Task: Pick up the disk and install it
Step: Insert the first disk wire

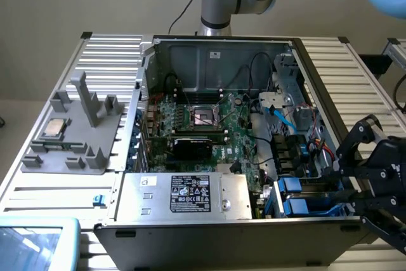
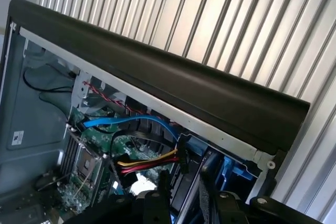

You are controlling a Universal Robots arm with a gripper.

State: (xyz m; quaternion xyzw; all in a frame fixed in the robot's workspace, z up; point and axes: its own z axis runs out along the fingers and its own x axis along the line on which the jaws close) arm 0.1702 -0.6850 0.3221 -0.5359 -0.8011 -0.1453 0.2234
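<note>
The disk shows as bright blue plastic carrier rails [image 1: 301,207] lying in the drive bay at the near corner of the open computer case, on the exterior view's right; its grey face is hidden. In the wrist view the same blue plastic [image 2: 233,174] sits just under the case's black rim. My black gripper [image 1: 342,185] reaches in over the case's side wall from the exterior view's right and hangs right at the blue rails. Its dark body [image 2: 189,208] is seen in the wrist view too. Whether it touches or holds the disk I cannot tell.
A silver power supply box with a black label [image 1: 190,195] fills the case's near side. Behind it lie the motherboard [image 1: 209,125] and a blue cable [image 1: 283,117]. A grey fixture with a small CPU chip [image 1: 54,128] stands on the slatted table [image 1: 355,68]. The black case rim [image 2: 173,85] is close.
</note>
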